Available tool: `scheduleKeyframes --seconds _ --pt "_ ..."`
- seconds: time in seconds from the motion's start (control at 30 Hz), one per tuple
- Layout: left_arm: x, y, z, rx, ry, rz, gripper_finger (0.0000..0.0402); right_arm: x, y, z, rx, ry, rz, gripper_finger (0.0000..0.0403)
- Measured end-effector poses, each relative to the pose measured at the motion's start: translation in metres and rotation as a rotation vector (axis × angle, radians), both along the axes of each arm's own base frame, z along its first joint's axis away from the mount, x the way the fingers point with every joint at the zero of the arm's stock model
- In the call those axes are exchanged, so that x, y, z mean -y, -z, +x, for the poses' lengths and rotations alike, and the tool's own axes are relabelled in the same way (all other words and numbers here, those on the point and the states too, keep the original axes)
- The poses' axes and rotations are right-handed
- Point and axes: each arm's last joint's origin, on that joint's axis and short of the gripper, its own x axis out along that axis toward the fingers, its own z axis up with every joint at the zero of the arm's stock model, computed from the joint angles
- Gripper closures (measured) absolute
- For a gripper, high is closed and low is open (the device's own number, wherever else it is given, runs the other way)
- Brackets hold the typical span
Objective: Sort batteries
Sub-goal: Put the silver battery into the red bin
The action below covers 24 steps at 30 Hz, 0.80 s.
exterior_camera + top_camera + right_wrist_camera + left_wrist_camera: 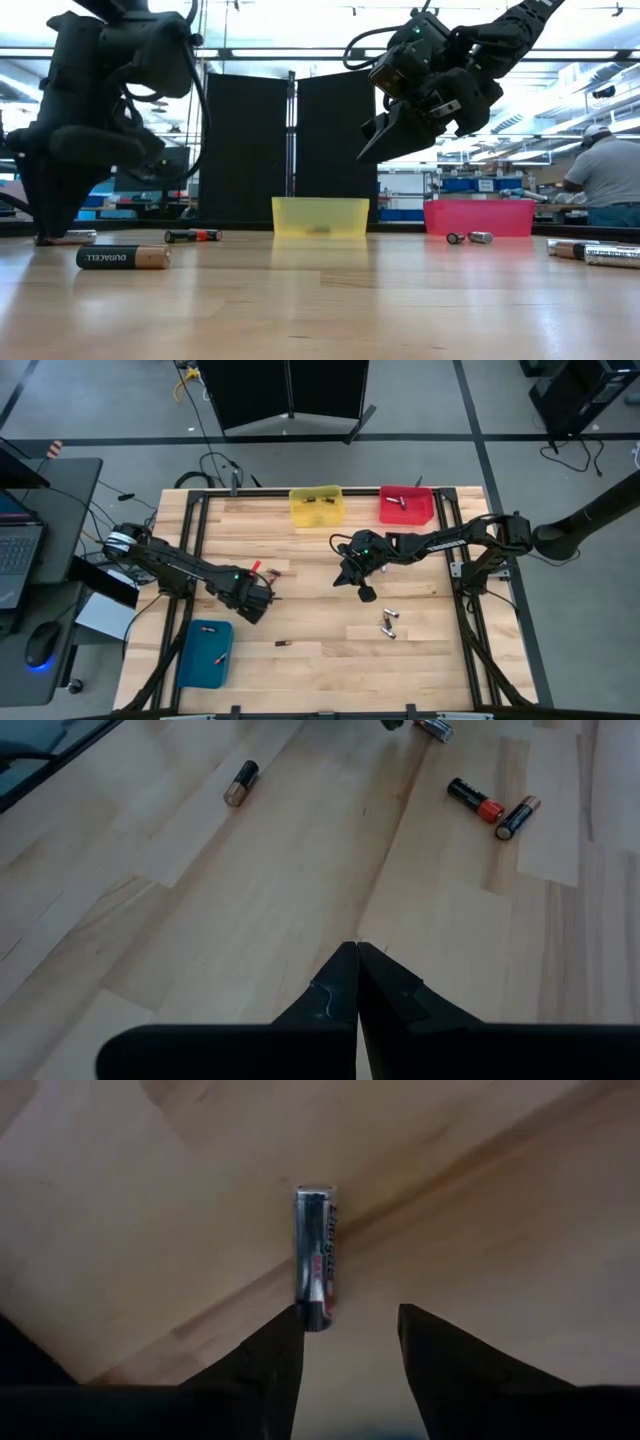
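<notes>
While I watch from above, my left gripper (268, 598) sits low over the table (330, 660) near the blue bin (205, 653), fingers (270, 1355) apart, holding nothing; a silver battery (315, 1255) lies just ahead of them, seemingly touching one tip. My right gripper (365, 592) hangs mid-table with its fingers pressed together, empty. Loose batteries (388, 622) lie on the wood beside it; others sit in the yellow bin (316, 506) and red bin (406, 505).

Three bins (316, 506), several batteries (388, 624)
</notes>
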Motion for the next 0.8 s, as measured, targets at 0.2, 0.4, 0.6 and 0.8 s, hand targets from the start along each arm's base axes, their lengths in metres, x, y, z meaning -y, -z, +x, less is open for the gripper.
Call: scheduleKeyframes --seconds 0.2,0.4,0.6,0.8 --pt "-0.002 0.006 -0.007 -0.039 -0.007 0.014 0.0229 0.000 0.000 0.000 0.005 0.000 0.000 0.0389" --pt "-0.003 0.011 -0.009 -0.019 -0.012 0.013 0.0229 0.000 -0.001 0.001 0.015 0.000 -0.001 0.0389" --pt "-0.003 0.015 -0.012 -0.027 -0.052 0.013 0.0243 0.000 -0.001 0.001 0.011 0.004 0.004 0.0389" --pt "-0.004 0.015 -0.009 -0.002 -0.059 0.002 0.0294 0.000 -0.001 0.001 0.011 0.004 0.004 0.0389"
